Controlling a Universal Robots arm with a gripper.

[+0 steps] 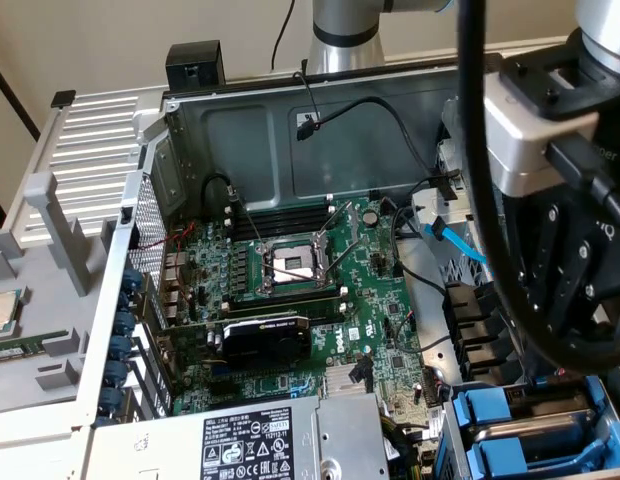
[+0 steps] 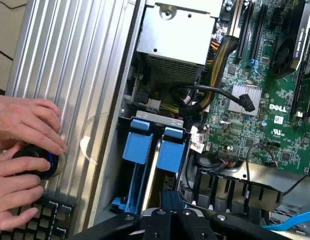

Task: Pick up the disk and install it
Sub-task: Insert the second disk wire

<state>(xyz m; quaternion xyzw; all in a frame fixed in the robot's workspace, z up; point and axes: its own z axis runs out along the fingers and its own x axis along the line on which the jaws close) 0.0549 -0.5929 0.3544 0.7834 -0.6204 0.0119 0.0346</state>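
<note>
While the gripper (image 2: 170,212) hangs with its fingers closed together above the drive cage, holding nothing visible, the disk (image 2: 171,152) sits on edge in the cage at the open computer case's (image 1: 290,130) corner, its bright blue carrier frame showing just beside a look-alike blue-framed drive (image 2: 137,145). A person's hands (image 2: 25,150) rest on a black knob (image 2: 32,160) outside the case.

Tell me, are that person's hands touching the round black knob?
Touching. In the wrist view, the fingers of both hands wrap around the round black knob beside the keyboard, with no gap.
</note>
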